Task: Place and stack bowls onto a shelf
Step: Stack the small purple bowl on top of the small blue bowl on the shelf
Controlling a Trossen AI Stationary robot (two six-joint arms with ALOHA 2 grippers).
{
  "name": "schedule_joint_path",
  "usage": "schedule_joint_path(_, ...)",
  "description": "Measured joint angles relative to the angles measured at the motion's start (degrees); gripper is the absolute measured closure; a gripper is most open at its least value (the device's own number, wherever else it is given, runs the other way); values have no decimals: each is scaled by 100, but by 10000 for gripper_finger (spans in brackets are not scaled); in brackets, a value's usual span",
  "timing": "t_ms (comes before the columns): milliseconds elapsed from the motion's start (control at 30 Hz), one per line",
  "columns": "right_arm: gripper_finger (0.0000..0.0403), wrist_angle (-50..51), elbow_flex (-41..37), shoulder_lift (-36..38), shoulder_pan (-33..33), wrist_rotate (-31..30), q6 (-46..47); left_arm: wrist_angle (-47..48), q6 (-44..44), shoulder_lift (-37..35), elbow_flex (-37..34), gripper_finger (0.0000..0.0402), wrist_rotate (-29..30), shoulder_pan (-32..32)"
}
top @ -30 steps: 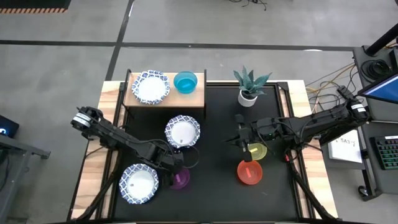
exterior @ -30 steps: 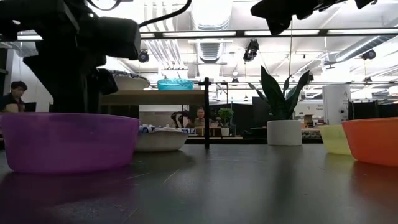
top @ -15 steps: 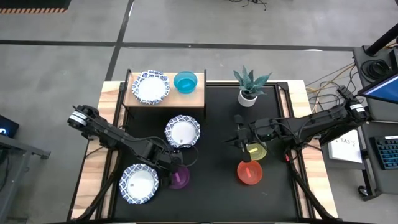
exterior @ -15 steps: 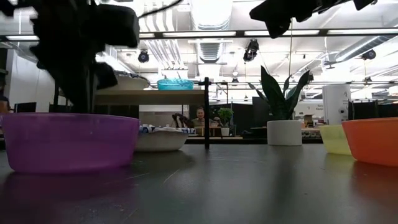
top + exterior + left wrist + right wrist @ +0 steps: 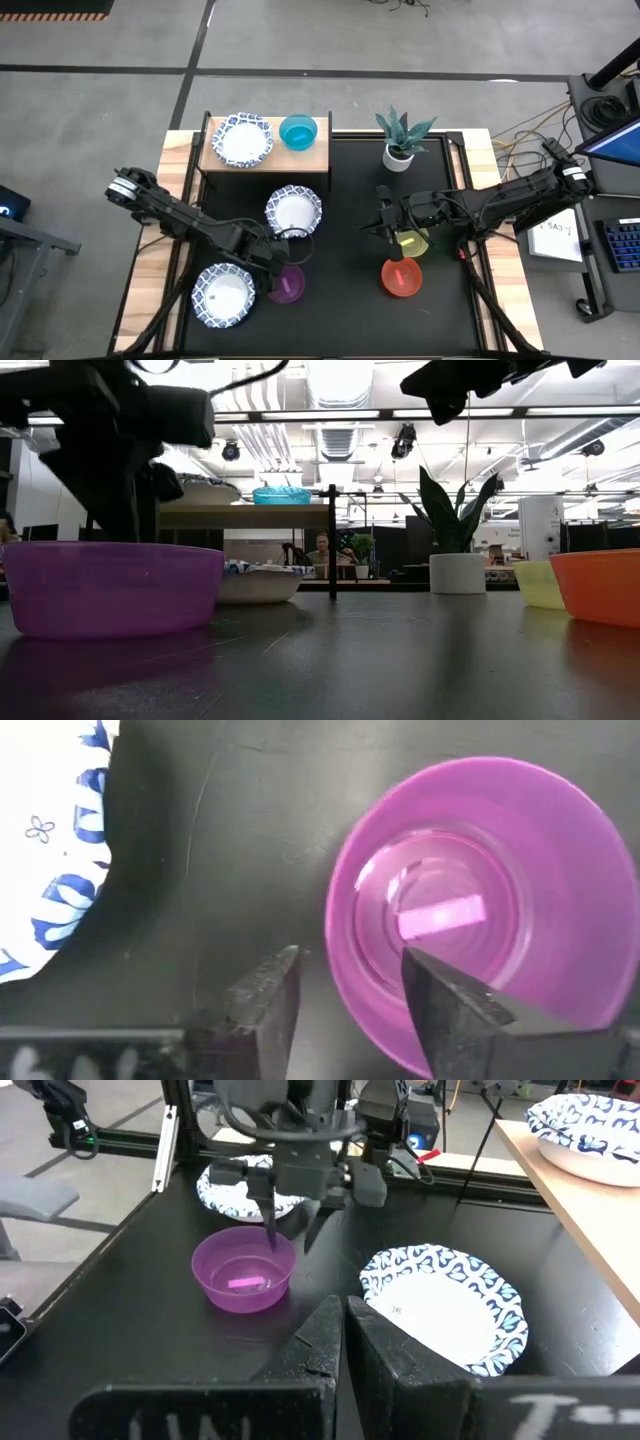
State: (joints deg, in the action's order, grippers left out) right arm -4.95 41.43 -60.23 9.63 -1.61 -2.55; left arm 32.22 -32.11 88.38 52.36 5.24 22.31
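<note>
My left gripper point(image 5: 350, 955) is open over the small purple bowl point(image 5: 480, 910), which rests on the black table near its front left. One finger point(image 5: 440, 995) stands inside the bowl and the other point(image 5: 265, 1005) outside, across the rim on its left side. It also shows in the high view point(image 5: 272, 272) and the right wrist view point(image 5: 288, 1230). My right gripper point(image 5: 383, 222) is shut and empty, held high beside the yellow bowl point(image 5: 412, 241). The wooden shelf point(image 5: 320, 155) holds a patterned bowl point(image 5: 241, 139) and the blue bowl point(image 5: 298, 131).
Two more patterned bowls lie on the table, one at the middle point(image 5: 294, 212) and one at the front left point(image 5: 224, 295). The red bowl point(image 5: 402, 277) sits near the yellow one. A potted plant point(image 5: 400, 140) stands at the back. People show in the room behind.
My left gripper has shifted a little toward the table's left edge over the purple bowl, which has stayed in place.
</note>
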Motion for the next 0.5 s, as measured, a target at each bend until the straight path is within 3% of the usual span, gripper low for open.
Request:
schedule_joint_path(133, 394, 12, -1, 0, 0, 0, 40, -655, -163, -7, -397, 232, -198, -47)
schedule_joint_path(267, 394, 5, -37, 0, 0, -1, 97, -1243, -322, -33, -759, 250, -428, -130)
schedule_joint_path(500, 394, 0, -46, 0, 0, -4, 99, -1522, -309, -108, -918, 350, -628, -228)
